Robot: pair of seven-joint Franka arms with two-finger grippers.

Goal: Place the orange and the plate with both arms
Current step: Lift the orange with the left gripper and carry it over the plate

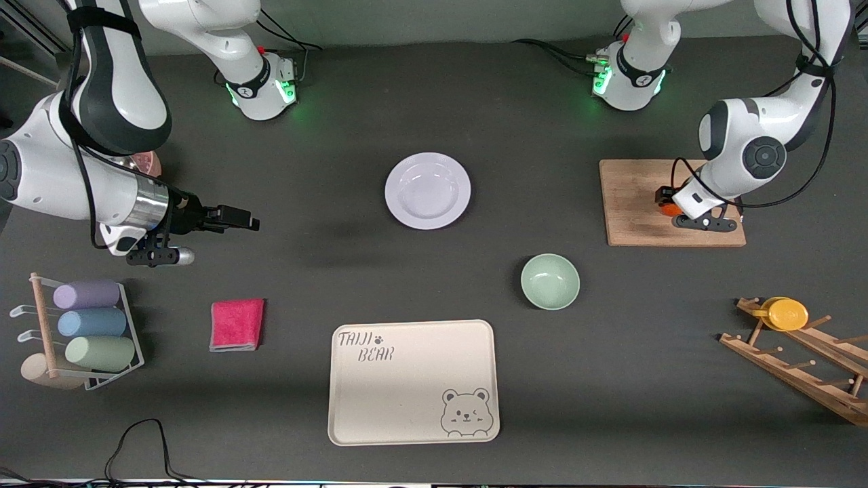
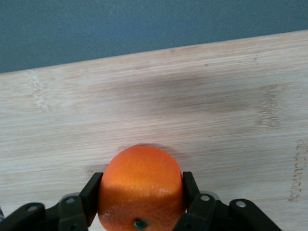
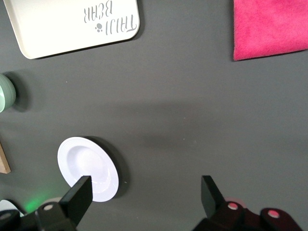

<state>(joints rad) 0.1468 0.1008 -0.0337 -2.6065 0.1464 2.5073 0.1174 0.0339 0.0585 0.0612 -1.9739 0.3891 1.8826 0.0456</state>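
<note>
Both jaws differ: left gripper (image 2: 140, 211) pinches the orange (image 2: 140, 187) (on board (image 2: 216, 110)); right gripper (image 3: 144, 195) waits, spread.

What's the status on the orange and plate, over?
Left gripper shut on small round orange, on wooden board. Right gripper open, over bare table. Lavender-white plate untouched, nothing blocking.

A dark grey matte bench (image 1: 305, 271) fills nearly the whole front view. Along its upper edge runs a strip of pale wall (image 1: 434, 17). Green light glows on the bench surface at two spots near that edge. Soft, even light falls from above, leaving faint blurred shadows on the bench.
</note>
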